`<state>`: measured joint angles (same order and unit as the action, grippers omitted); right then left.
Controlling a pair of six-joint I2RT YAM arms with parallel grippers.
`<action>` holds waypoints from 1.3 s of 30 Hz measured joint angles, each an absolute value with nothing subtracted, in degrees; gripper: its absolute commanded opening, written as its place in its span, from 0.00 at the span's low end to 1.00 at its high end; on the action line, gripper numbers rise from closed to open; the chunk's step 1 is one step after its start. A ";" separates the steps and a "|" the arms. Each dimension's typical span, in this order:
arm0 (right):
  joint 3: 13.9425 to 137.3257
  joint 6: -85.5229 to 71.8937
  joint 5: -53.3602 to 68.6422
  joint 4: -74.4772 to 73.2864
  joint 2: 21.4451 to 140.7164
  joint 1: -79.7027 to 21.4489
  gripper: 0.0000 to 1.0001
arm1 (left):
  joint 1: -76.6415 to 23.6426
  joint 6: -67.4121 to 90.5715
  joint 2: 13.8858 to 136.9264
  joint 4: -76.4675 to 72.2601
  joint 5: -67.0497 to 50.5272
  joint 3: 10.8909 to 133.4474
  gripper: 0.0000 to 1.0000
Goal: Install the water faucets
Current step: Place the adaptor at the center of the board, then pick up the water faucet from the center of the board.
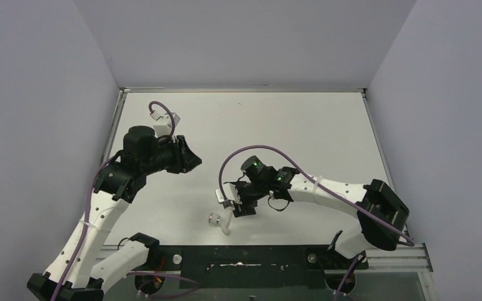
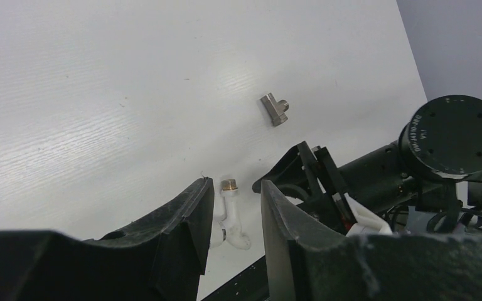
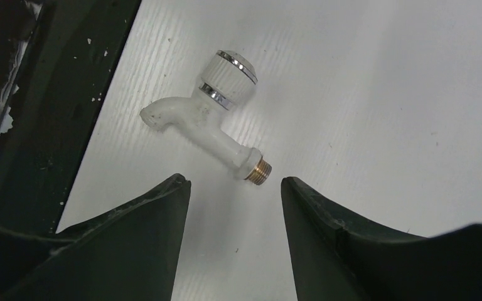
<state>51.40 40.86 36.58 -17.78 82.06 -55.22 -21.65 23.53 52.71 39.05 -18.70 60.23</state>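
your right gripper (image 3: 233,183) hangs over the white faucet (image 3: 216,125), which lies at the near edge of the table (image 3: 383,94); jaws apart, holding nothing. your left gripper (image 2: 237,188) is slightly parted, also empty; the metal fitting (image 2: 274,109) lies apart from the faucet

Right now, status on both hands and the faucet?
Left hand slightly open, empty. Right hand open, empty, over white faucet lying on table. Metal tee fitting lies apart. Nothing between right hand and faucet.

Two white-shelled arms (image 1: 94,232) with black joints (image 1: 139,145), purple cables (image 1: 257,148), green indicator lights (image 1: 246,166), white-lettered round motor cap (image 2: 455,135).
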 measured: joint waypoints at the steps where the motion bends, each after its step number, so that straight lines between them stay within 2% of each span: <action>1: 52.93 43.46 37.56 -19.31 83.99 -55.22 0.57 | -21.65 23.44 52.62 39.16 -18.41 60.23 0.33; 11: 65.71 60.31 39.44 -31.24 98.04 -55.61 0.56 | -21.63 21.80 49.34 42.06 -12.49 62.37 0.34; 30: 68.31 67.40 37.12 -35.20 105.16 -56.71 0.54 | -21.63 20.69 48.10 43.16 -10.68 63.55 0.35; 35: 69.84 68.20 36.40 -35.64 108.12 -56.64 0.50 | -21.63 20.56 48.14 43.20 -10.68 63.55 0.35; 39: 72.27 68.42 36.23 -37.74 109.82 -56.38 0.40 | -21.63 20.49 48.14 43.44 -10.68 63.55 0.35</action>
<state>72.27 68.42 36.23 -37.74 109.82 -56.38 -21.63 20.49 48.14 43.44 -10.68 63.55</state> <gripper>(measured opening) 0.463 0.346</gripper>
